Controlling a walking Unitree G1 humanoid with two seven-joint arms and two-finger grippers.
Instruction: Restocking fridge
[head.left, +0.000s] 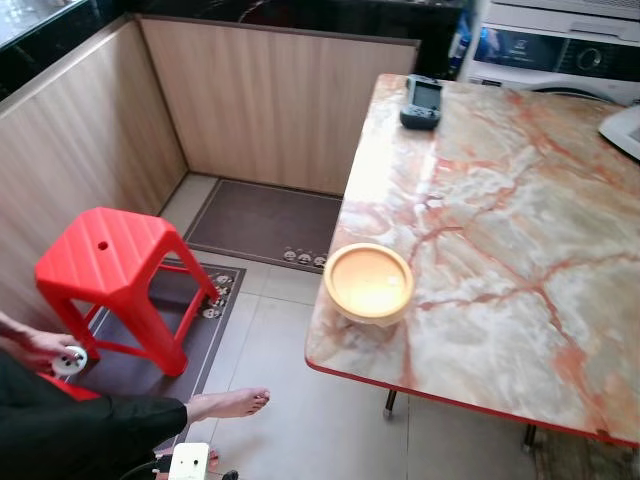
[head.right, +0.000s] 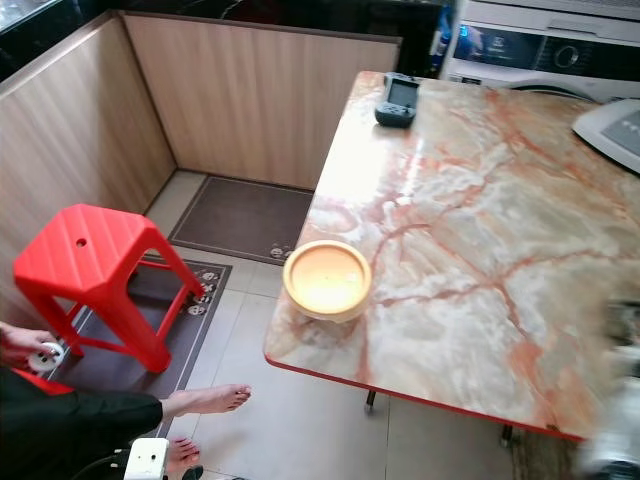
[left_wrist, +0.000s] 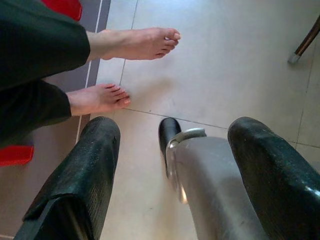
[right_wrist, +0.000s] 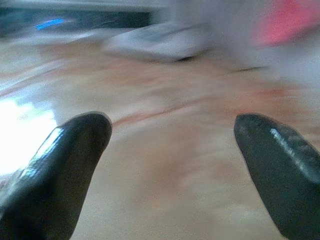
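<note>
Table (head.left: 520, 240): I see marbled top, yellow bowl (head.left: 369, 283) at its near corner.
Left end effector (left_wrist: 170, 165): fingers spread, empty, hanging over floor tiles near a person's bare feet (left_wrist: 135, 43).
Right end effector (right_wrist: 172, 150): fingers spread, empty, above table; view blurred.
Stool (head.left: 110, 265): red, beside the person.

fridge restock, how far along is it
Nothing looks done. Both claws are open and hold nothing: the left claw hangs over the floor near a person's feet, the right claw over the marble table. A yellow bowl sits at the table's edge.
</note>
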